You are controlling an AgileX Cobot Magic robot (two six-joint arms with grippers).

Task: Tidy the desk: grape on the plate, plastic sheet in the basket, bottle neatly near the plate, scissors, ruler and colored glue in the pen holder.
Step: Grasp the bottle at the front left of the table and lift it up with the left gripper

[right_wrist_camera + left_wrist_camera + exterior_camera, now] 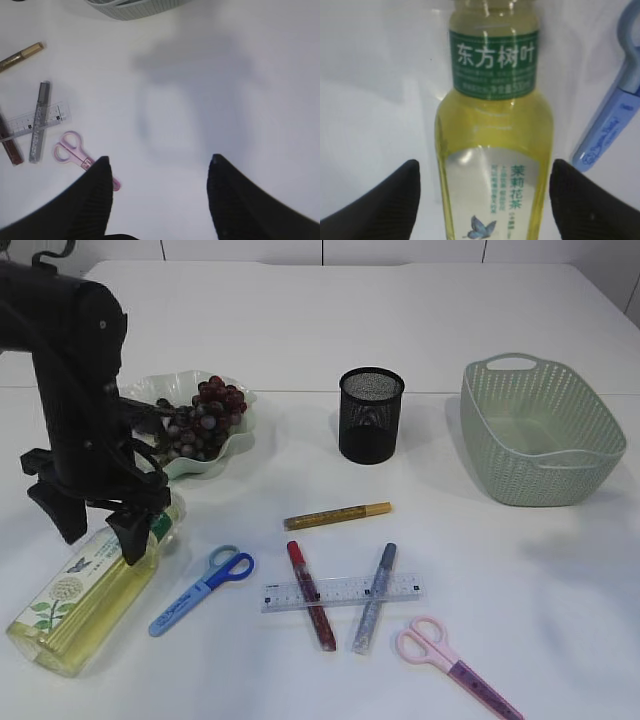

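Observation:
A bottle [90, 590] of yellow tea lies on its side at the front left, cap toward the plate. My left gripper [92, 525] hangs over it, open; in the left wrist view the bottle [492, 130] lies between the fingers of the gripper [485, 167] with a gap on each side. Dark grapes [205, 415] rest on the pale green plate [235, 445]. Blue scissors [200, 590], pink scissors [455, 665], a clear ruler [340, 592] and gold [337, 515], red [311, 594] and silver [374, 597] glue pens lie in front. My right gripper [159, 159] is open over bare table. The plastic sheet is out of view.
The black mesh pen holder [371, 415] stands behind the glue pens. A green woven basket [545, 430] sits at the right. The red and silver pens cross the ruler. The blue scissors [615, 115] lie just right of the bottle.

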